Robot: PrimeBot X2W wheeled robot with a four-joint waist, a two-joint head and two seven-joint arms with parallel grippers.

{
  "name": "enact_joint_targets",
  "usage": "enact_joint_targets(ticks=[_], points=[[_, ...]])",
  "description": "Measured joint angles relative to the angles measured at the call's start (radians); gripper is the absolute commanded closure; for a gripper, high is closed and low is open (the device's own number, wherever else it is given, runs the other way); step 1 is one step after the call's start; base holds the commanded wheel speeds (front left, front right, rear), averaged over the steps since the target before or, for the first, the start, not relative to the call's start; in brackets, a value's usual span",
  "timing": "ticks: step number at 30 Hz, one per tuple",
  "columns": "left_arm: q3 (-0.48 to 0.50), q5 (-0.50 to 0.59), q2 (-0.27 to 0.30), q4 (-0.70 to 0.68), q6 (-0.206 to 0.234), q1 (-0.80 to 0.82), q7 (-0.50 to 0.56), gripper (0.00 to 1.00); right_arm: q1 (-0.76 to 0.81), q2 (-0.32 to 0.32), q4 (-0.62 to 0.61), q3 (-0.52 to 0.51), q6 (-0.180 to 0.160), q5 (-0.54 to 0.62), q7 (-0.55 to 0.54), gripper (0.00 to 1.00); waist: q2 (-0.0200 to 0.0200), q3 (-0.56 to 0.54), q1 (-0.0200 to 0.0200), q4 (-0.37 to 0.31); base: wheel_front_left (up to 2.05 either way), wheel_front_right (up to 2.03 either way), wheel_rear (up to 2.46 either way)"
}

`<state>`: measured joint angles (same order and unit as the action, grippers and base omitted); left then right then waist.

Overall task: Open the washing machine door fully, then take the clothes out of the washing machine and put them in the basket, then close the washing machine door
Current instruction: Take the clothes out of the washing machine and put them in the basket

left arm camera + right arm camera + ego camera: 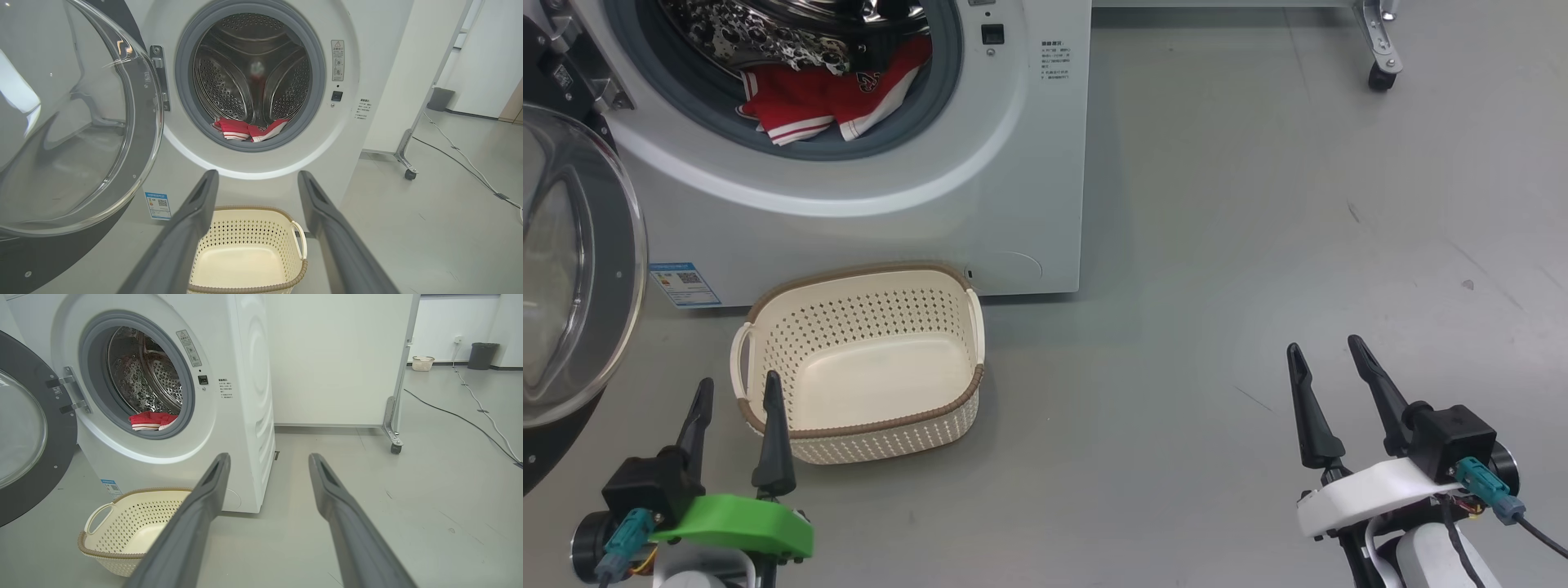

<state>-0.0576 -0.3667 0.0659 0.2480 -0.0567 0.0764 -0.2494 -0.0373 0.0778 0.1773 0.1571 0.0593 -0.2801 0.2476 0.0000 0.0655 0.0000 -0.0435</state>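
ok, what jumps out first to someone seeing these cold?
Red clothes heaped at the front lip of the washing machine drum, bright against the steel. The door stands swung open on the left; the cream basket sits empty on the floor below the opening.

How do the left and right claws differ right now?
Mount: the left claw sits on a green bracket, the right claw on a white bracket. Position: the left claw is close to the basket, the right claw over the floor, well clear of the basket. Both are open and empty.
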Motion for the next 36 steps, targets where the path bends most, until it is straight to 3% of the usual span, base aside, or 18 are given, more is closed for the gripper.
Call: enact_joint_targets(ticks=[21,36], points=[[-0.012,-0.003,-0.004,-0.003,-0.011,-0.001,0.000,0.00,0.000,-0.006,0.000,-0.005,0.000,0.000,0.000,0.00,0.0000,0.002,0.0000,0.000,0.05,-0.05,0.00],[-0.010,-0.012,-0.007,-0.003,-0.011,-0.002,0.000,0.00,0.001,-0.008,0.001,-0.010,0.000,0.000,0.000,0.00,0.0000,0.002,0.0000,0.002,0.61,-0.61,0.00]])
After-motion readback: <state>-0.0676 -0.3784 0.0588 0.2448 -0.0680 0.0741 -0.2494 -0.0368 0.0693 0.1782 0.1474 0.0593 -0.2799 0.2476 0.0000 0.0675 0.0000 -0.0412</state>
